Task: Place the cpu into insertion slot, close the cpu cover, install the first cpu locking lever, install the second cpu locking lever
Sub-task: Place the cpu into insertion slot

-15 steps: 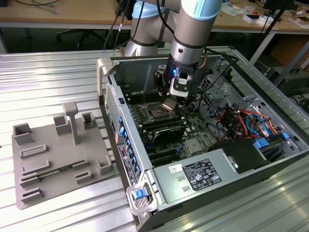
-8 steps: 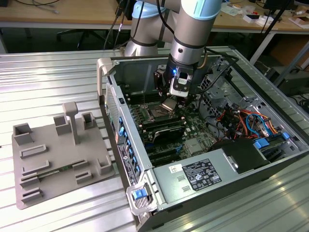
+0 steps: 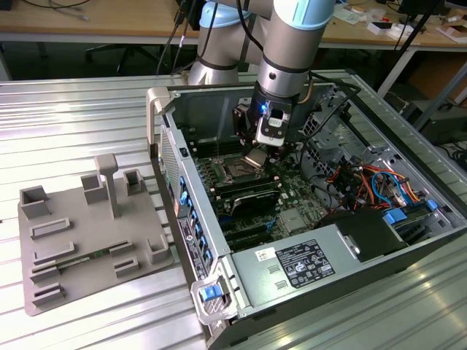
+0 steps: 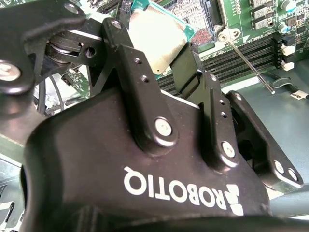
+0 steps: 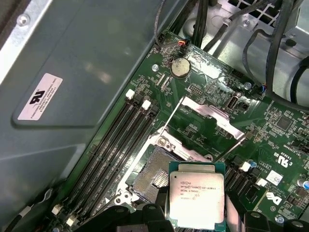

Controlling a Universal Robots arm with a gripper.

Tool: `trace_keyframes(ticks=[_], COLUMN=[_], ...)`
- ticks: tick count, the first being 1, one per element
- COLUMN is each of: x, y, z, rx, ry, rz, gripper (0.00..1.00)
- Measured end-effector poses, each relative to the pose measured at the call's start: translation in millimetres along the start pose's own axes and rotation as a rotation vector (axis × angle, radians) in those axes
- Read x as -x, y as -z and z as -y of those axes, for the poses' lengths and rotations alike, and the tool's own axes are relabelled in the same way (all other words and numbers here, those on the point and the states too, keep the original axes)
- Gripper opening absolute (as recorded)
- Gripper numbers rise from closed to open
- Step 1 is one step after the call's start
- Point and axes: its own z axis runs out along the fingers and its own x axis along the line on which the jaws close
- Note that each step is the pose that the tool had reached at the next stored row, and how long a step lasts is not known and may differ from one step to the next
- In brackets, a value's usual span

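Jaws pinch cpu [image 5: 197,200] by its edges near insertion slot [image 5: 152,176]; I judge a skewed drop could damage it.

My arm [image 3: 292,33] comes down from the far side of the exterior view, its last grey and pale-blue links standing nearly upright. My wrist [image 3: 281,73] points straight down, and a blue light [image 3: 261,109] glows on it just above my gripper [image 3: 257,154]. In the second wrist view the gripper [image 4: 154,46] shows its black body and linkage bars, with both fingers [image 4: 123,53] reaching away from the camera. They are drawn in and clamp the cpu [image 4: 157,41] by two opposite edges, its metal face towards that camera. In the first wrist view my fingers [image 5: 145,212] flank the cpu [image 5: 197,193], one on each side.
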Motion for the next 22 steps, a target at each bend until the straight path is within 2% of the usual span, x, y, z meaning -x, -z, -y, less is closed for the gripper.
trace_keyframes(ticks=[22], x=[0.0], y=[0.0], z=[0.0], rx=[-0.0033], ry=[-0.025], rz=[0.0040], gripper=[0.55])
